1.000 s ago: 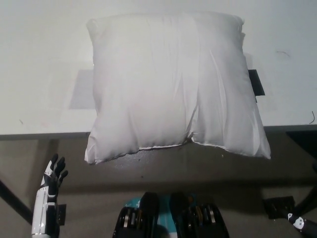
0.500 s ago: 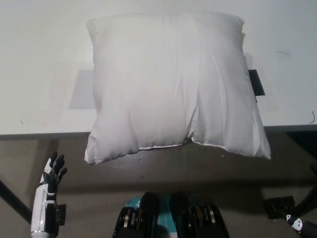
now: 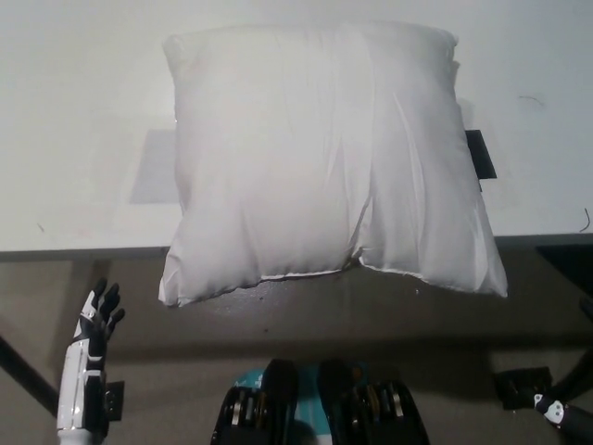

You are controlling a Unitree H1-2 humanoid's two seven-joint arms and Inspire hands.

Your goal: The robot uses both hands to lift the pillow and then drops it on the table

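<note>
A: The left hand (image 3: 95, 320), white with dark fingers — what's it holding?
B: Nothing; fingers apart, below the table's near edge. The big white fabric pillow (image 3: 324, 158) lies up and to its right on the white table (image 3: 74, 111), near corners overhanging
A: The right hand (image 3: 565, 417)?
B: Barely in view, far right; fingers can't be told

A white table (image 3: 83, 111) with a dark front edge stands over a dim, brownish floor (image 3: 306, 320), possibly concrete

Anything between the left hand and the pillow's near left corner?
Nothing. In the head view the left hand hangs below the table edge; only bare floor separates it from the overhanging corner of the pillow.
</note>
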